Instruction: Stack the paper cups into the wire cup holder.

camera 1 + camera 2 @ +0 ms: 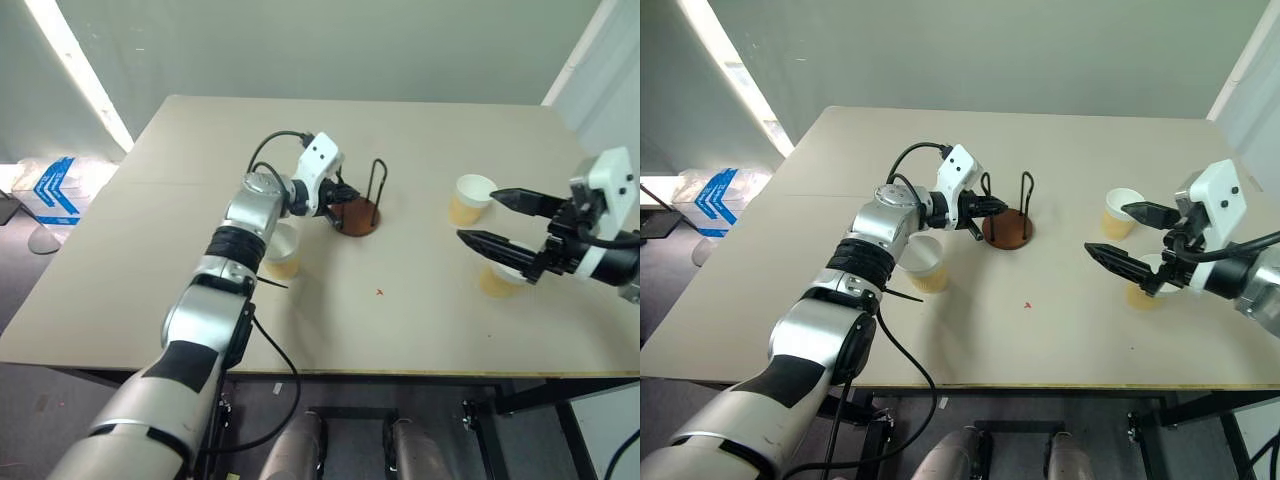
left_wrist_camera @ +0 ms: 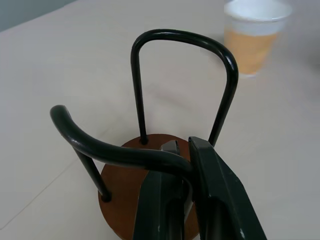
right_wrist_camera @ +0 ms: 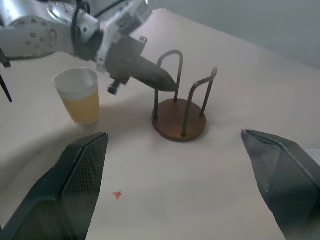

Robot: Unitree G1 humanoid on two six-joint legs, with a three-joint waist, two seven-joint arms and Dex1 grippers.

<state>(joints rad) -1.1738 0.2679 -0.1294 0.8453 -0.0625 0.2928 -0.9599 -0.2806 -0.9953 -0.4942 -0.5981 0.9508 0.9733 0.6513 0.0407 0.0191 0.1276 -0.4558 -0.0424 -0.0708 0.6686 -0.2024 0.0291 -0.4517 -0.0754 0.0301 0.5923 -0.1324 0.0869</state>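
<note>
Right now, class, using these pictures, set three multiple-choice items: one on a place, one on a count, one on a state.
1. Where is the wire cup holder?
A. between the grippers
B. on the floor
C. on a cup

2. How many paper cups stand on the table?
A. one
B. three
C. five

3. The left gripper is:
A. wide open
B. holding a cup
C. shut on a wire loop

Answers: 1 A, it sits mid-table; 2 B, one near the left arm, two by the right gripper; 3 C, fingers clamp the loop.
</note>
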